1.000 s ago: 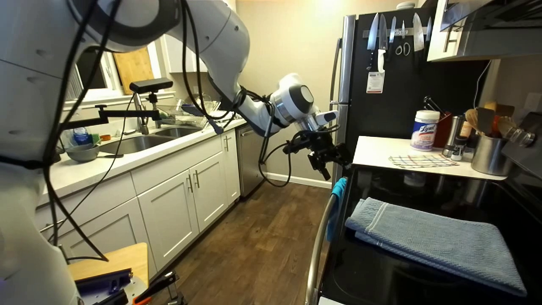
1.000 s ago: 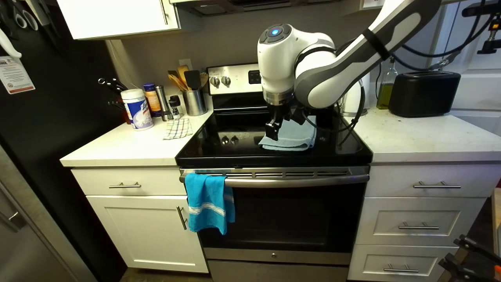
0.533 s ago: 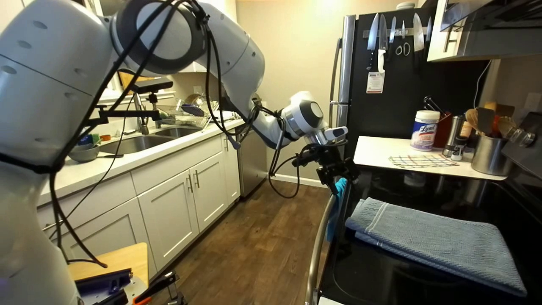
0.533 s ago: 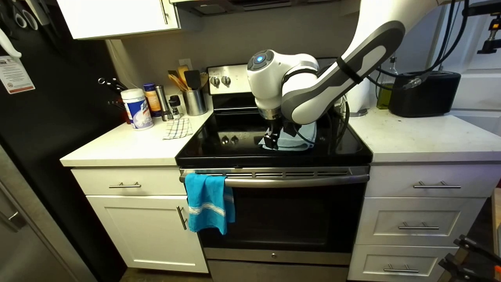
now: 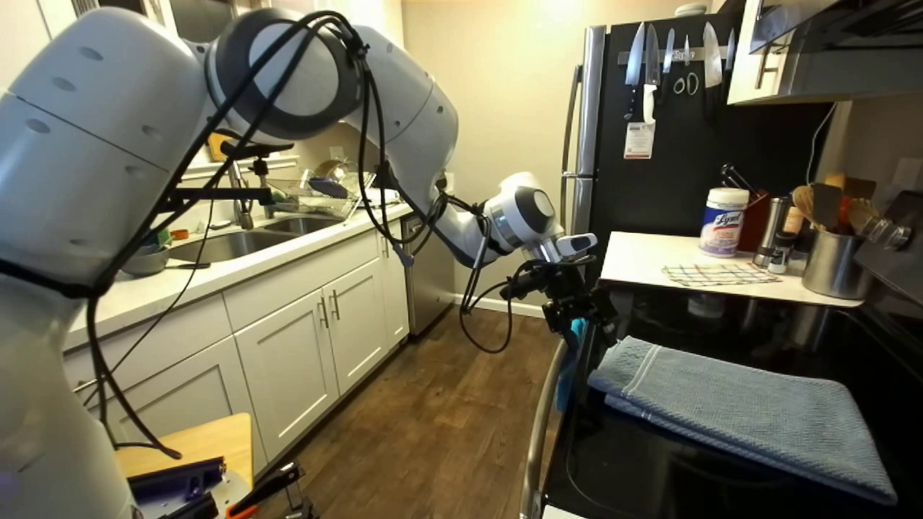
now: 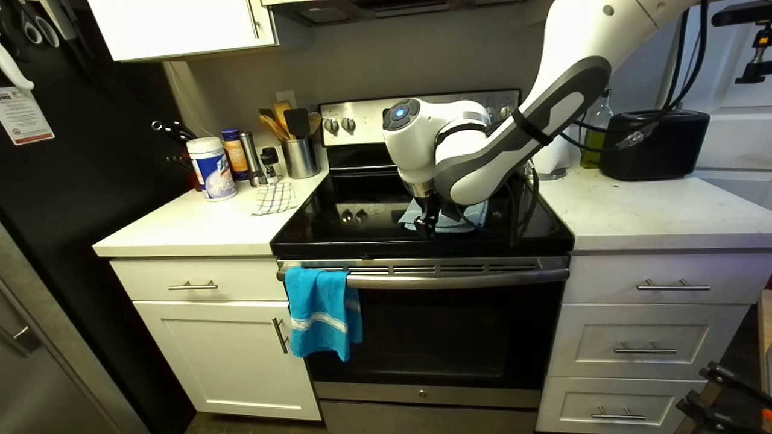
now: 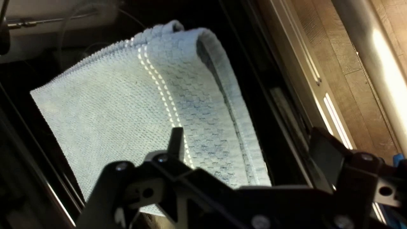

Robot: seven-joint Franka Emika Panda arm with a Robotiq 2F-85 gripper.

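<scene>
In an exterior view, we are seeing the gripper [image 5: 591,339] hanging low by a corner of the folded blue towel [image 5: 743,411], which is lying on the black stovetop [image 5: 649,476]. The dark fingers are blending into the surface behind them, so we are not managing to tell whether they are touching the cloth. The gripper is covering part of the turquoise towel [image 5: 567,382], and the arm [image 5: 411,108] is running off the frame, hiding some of the counter [image 5: 140,297].

In an exterior view, the arm is blocking much of the folded blue towel, and pale patches are showing around the gripper. The turquoise towel is hanging in plain sight over the oven handle [image 6: 458,281]. The frame is cutting off the refrigerator [image 6: 72,181] and the range hood [image 6: 392,7].

In the wrist view, we are finding the gripper standing wide open and holding nothing. One finger [image 7: 176,144] is overlapping the folded blue towel beside its white dashed stripes; its mate is showing beyond the hem. The gripper's body is masking the towel's lower part, and contact is staying unclear to us.
</scene>
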